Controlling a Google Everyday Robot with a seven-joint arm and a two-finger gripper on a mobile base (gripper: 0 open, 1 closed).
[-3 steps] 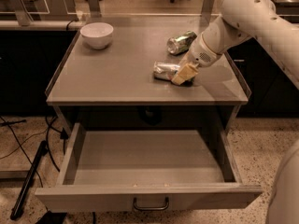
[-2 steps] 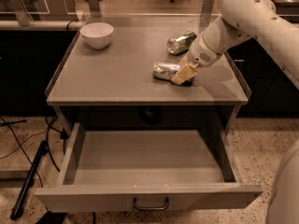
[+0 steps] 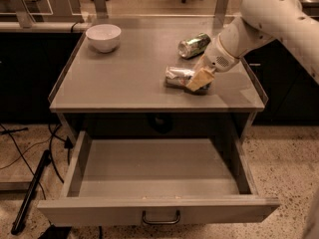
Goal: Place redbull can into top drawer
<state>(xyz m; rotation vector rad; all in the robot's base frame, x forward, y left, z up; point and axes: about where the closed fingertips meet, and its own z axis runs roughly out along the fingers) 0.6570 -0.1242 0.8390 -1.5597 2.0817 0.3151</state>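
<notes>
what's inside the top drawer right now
Nothing shows on the visible floor of the open top drawer. Its rear edge is in shadow under the tabletop and cannot be checked. The redbull can lies on the tabletop, with the tool at its right end.

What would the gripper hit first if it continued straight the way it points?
The gripper, low over the tabletop, points down and left in the picture at the redbull can lying on its side. It already holds that can, so it would likely meet the tabletop beneath first.
</notes>
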